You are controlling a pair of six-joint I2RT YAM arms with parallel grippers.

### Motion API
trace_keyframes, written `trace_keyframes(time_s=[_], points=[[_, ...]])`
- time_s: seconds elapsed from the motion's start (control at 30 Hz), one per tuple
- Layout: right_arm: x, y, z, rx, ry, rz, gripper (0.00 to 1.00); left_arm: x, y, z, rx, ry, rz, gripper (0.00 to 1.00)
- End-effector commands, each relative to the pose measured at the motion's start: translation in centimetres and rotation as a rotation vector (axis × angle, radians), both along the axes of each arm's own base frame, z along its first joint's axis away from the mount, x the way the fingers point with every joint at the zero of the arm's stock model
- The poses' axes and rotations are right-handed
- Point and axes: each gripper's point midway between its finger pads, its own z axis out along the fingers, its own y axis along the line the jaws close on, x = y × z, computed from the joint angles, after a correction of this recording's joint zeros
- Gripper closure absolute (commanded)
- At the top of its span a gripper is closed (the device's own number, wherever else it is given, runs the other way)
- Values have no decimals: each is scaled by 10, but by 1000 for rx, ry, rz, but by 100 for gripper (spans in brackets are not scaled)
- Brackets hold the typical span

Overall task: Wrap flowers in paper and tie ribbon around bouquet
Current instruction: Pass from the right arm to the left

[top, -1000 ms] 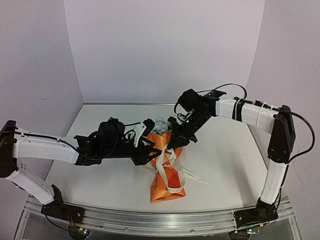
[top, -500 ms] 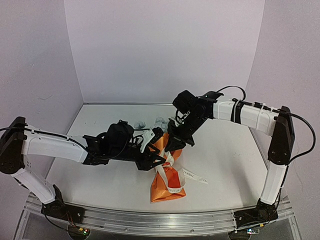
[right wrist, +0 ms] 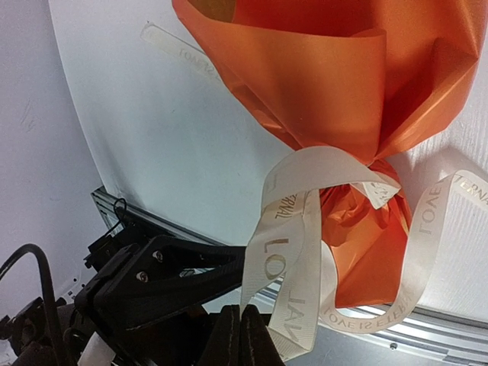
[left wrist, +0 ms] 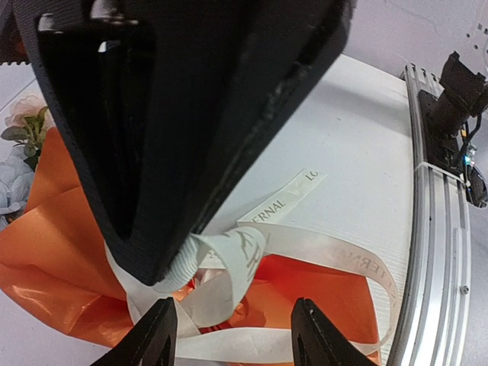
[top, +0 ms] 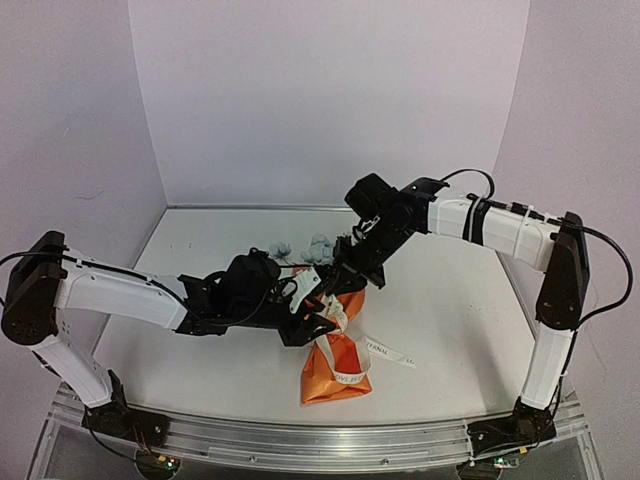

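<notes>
The bouquet [top: 335, 370] lies on the white table [top: 460, 300]. Its wrapped stem end points toward the arm bases, and its flowers [top: 322, 246], pale blue with one cream-pink bloom, stick out at the far end. The orange paper [right wrist: 320, 69] is glossy and flares wide above a tight waist at the bouquet's middle. The cream ribbon [right wrist: 293, 221], printed with gold lettering, is wound around that waist.

The right gripper [right wrist: 239, 335] hangs over the bouquet's waist with its jaws pressed together on one strand of the ribbon. That strand runs up from the cinch into its tips. Another length curls off beside the bouquet's lower half, and a flat loose tail lies on the table just to the bouquet's right.

The left gripper [left wrist: 232, 339] reaches in from the bouquet's left side, low over the waist and right beside the right gripper. Its jaws stand about half spread, over loops of ribbon and crumpled paper, and pinch nothing that can be seen.
</notes>
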Motion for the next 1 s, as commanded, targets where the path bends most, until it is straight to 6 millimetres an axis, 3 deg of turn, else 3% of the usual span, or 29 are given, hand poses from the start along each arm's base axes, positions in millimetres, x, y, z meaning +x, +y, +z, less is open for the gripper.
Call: trace_keyframes(time_s=[0.0, 0.4, 0.63, 0.97], points=[[-3, 13, 10, 29, -2, -4, 100, 19, -12, 38, -104, -96, 57, 46], [-13, 16, 7, 41, 60, -3, 100, 16, -22, 39, -100, -172, 13, 47], [-18, 17, 5, 47, 99, -2, 100, 22, -20, 48, -119, -235, 36, 54], [-22, 15, 5, 51, 115, -2, 100, 14, -25, 49, -111, -284, -45, 65]])
